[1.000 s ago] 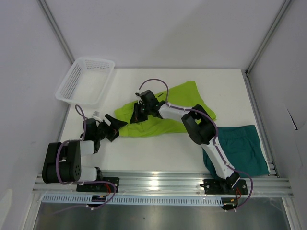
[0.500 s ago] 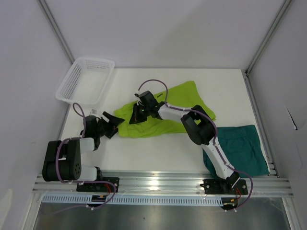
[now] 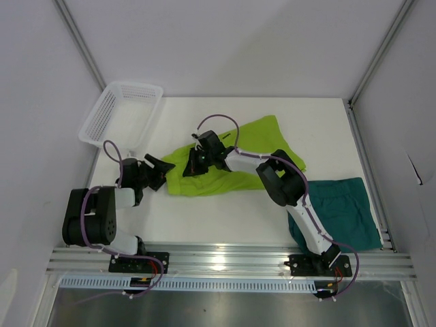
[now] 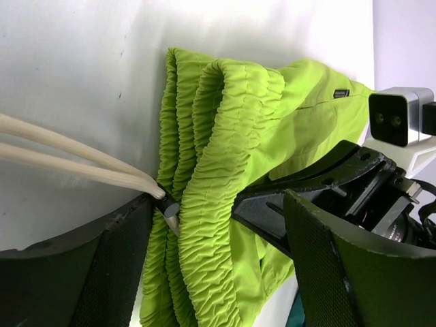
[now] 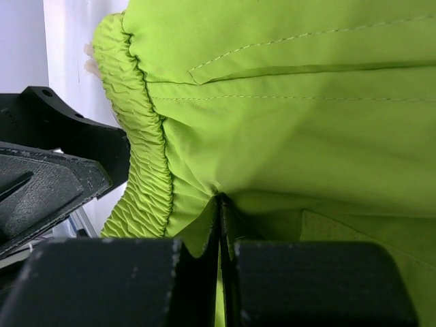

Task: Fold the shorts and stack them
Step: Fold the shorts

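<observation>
The lime shorts [image 3: 235, 160] lie spread across the middle of the table. My right gripper [image 3: 193, 163] is shut on a fold of their fabric [image 5: 219, 225] near the gathered waistband [image 5: 139, 170]. My left gripper [image 3: 157, 172] stands open at the waistband's left end. Its two pads straddle the ruffled band [image 4: 211, 225] without pinching it. Pale drawstring cords [image 4: 68, 157] trail onto the table beside the left pad [image 4: 112, 272]. The dark teal shorts [image 3: 344, 211] lie flat at the near right, away from both grippers.
A white mesh basket [image 3: 122, 112] sits at the far left corner of the table [image 3: 225, 218]. The right arm [image 3: 286, 180] reaches across the lime shorts. Aluminium frame posts [image 3: 371, 75] run along the sides, and a rail [image 3: 225, 259] lines the near edge.
My left gripper has slid a little farther from the near edge along the waistband end, and its jaws have narrowed somewhat. The right gripper has stayed shut on the lime fabric.
</observation>
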Motion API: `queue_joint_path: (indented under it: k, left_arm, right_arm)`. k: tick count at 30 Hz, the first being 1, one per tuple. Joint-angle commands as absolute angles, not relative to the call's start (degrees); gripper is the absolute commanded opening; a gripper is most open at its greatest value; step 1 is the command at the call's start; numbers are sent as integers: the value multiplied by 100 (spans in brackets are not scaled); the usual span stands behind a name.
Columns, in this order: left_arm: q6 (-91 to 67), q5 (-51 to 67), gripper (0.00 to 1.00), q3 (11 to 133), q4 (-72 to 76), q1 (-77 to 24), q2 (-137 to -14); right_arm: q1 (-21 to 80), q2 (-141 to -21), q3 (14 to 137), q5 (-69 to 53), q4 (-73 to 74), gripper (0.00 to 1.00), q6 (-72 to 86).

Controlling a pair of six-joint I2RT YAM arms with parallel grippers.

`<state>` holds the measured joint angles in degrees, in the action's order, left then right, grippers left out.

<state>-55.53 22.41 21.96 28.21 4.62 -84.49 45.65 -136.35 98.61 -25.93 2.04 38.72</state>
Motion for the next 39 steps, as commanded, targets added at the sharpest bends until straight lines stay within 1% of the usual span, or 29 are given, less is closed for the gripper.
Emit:
queue_joint_path:
  k: [1, 3, 4, 7, 11, 14, 18, 21, 26, 28, 34, 38, 39]
  left_arm:
    - [-5520, 2039, 77, 2355, 2856, 387, -8587]
    - [-5528, 2074, 73, 2390, 2926, 369, -8631]
    - [-5528, 2109, 68, 2425, 3014, 352, -8666]
    - [-5502, 2294, 58, 2479, 3146, 343, -8815]
    - [-5502, 2452, 52, 2426, 3392, 343, -8851]
    - [-5528, 2715, 49, 2356, 3813, 334, -8956]
    - [-5686, 3250, 48, 2250, 4769, 316, -9219]
    - [-5757, 3375, 47, 2250, 4983, 299, -9316]
    - [-5494, 3147, 43, 2355, 4563, 159, -9062]
    - [-5345, 3050, 42, 2443, 4238, 80, -8965]
    - [-4923, 2585, 36, 2715, 3271, -263, -8693]
    - [-4650, 2233, 38, 3023, 2621, -500, -8622]
    - [-4580, 2024, 39, 3232, 2167, -544, -8622]
  right_arm:
    - [4667, -13685, 9747, -2593, 413, 0, 3876]
    - [4676, -13693, 9747, -2584, 413, 0, 3893]
    - [4676, -13693, 9747, -2584, 404, 0, 3894]
    - [4676, -13693, 9738, -2584, 413, 0, 3920]
    - [4676, -13702, 9756, -2610, 369, 0, 3937]
    - [4684, -13711, 9747, -2645, 325, 0, 3981]
    - [4676, -13746, 9738, -2751, 229, 0, 4069]
    - [4676, -13781, 9747, -2795, 167, 0, 4131]
    - [4676, -13816, 9765, -2813, 132, 0, 4175]
    - [4676, -13808, 9773, -2813, 114, 0, 4184]
    - [4676, -13799, 9791, -2865, 70, 0, 4201]
    - [4667, -13790, 9800, -2883, 62, 0, 4201]
    - [4667, -13790, 9791, -2883, 70, 0, 4201]
